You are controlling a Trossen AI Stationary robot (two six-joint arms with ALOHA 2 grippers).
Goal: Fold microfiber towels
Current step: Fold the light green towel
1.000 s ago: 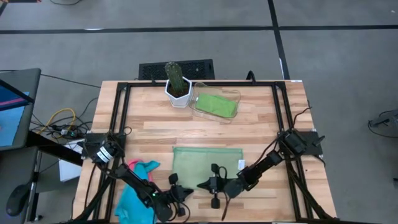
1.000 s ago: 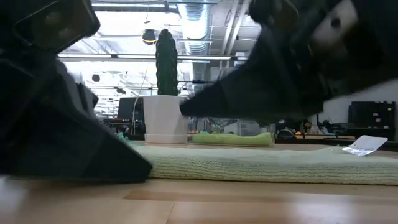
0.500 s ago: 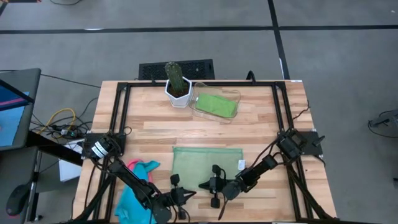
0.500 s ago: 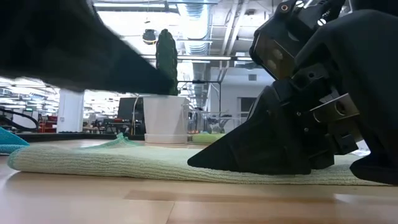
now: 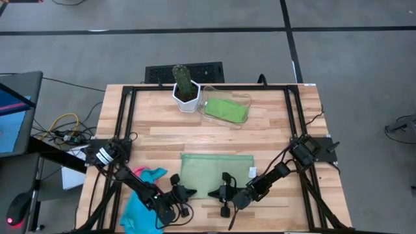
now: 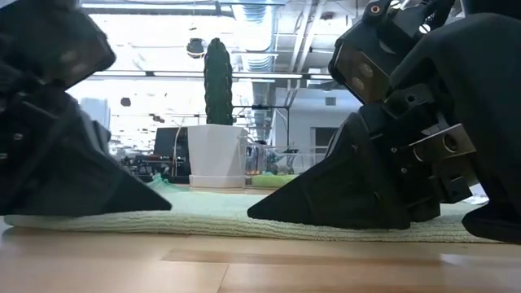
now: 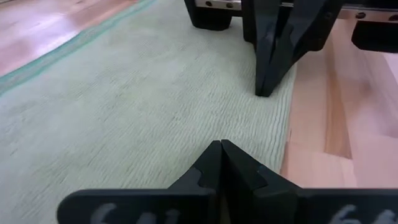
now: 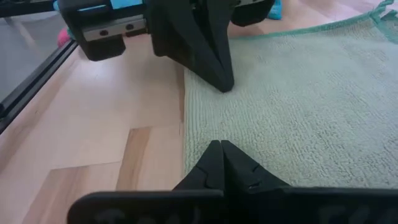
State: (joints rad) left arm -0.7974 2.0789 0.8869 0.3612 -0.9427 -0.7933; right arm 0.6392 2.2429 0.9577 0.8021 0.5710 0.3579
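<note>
A light green microfiber towel (image 5: 216,173) lies spread flat on the table's near middle. Both grippers are shut and stand over its near edge, tips pointing toward each other. My left gripper (image 5: 192,191) comes from the left, by the towel's near left corner. My right gripper (image 5: 209,193) comes from the right, a little farther along the same edge. A pink and a turquoise towel (image 5: 144,188) lie bunched at the near left. Another green towel (image 5: 225,109) lies in the clear tray at the back. My left gripper rests its shut fingertips (image 7: 221,146) on the towel's top, just inside the near edge (image 7: 287,130). It slants down from the table's left. The towel lies flat under it. My right gripper sets its shut fingertips (image 8: 221,146) on the towel just inside the near edge (image 8: 185,130), slanting down from the table's right. The towel stays flat on the table.
A cactus in a white pot (image 5: 185,88) and the clear tray (image 5: 244,101) stand at the far middle. A white tag (image 5: 251,171) sits at the towel's right edge. Black frame rails (image 5: 127,123) run along the table's sides. Bare wood lies between towel and tray.
My right gripper has come down onto the towel's near edge and then kept still. My left gripper has swung up off the table and gone toward the far edge, and now stands low on the towel by its near left corner. The towel has stayed flat.
</note>
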